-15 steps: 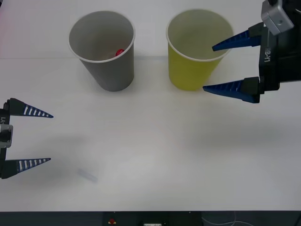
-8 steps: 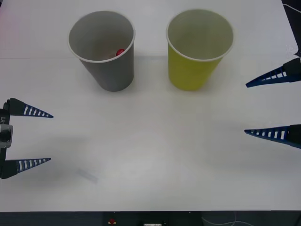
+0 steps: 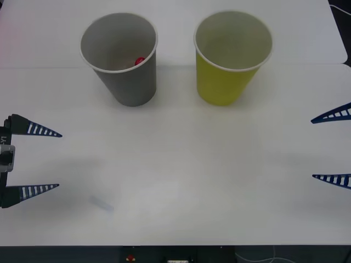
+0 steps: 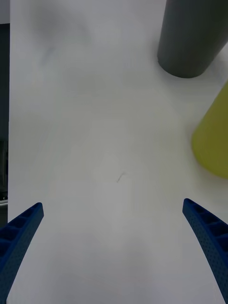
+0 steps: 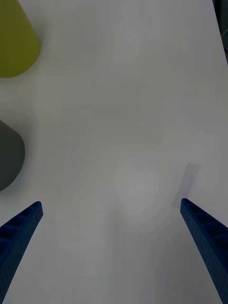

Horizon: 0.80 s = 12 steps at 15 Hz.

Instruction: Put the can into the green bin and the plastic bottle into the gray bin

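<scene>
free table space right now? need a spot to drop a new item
Widest bare patch: the white table in front of the gray bin and green bin, between the left gripper and right gripper, both with jaws open. Tightest: the narrow gap between the two bins. A small strip of clear tape lies near the left gripper.

The gray bin (image 3: pixel 122 57) stands upright in the upper left of the front view, a red cap of the plastic bottle (image 3: pixel 139 61) showing inside it. The green bin (image 3: pixel 230 55) stands upright to its right, near but apart.
</scene>
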### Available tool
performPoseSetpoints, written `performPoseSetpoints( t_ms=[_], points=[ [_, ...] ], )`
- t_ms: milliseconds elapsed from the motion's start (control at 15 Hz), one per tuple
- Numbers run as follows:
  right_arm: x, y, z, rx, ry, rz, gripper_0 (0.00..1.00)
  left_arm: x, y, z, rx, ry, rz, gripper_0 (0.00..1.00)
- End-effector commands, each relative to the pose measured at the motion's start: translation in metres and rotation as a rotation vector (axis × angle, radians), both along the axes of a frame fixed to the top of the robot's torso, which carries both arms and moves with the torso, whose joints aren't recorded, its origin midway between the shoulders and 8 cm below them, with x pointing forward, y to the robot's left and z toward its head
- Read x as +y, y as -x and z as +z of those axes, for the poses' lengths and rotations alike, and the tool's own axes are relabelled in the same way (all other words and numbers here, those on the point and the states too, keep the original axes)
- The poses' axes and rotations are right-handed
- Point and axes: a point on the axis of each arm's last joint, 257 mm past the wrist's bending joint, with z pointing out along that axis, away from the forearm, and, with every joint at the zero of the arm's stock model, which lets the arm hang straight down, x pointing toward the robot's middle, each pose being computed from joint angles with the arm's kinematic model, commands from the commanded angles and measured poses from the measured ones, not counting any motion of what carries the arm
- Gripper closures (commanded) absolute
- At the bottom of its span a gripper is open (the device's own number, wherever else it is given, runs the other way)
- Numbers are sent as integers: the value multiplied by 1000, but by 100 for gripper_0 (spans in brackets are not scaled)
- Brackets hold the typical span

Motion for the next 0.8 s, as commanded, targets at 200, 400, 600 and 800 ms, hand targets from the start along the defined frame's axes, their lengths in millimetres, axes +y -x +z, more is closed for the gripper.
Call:
performPoseSetpoints(
  t_ms=[200,400,600,800],
  points=[
    [-27,-5,-18,-45,28,31,0,0,0,0,0,0,0,0],
    [-38,-4,-25,-60,38,46,0,0,0,0,0,0,0,0],
    [-37,-2,-26,-51,37,53,0,0,0,0,0,0,0,0],
    [-37,-1,-27,-42,33,47,0,0,0,0,0,0,0,0]
  ],
)
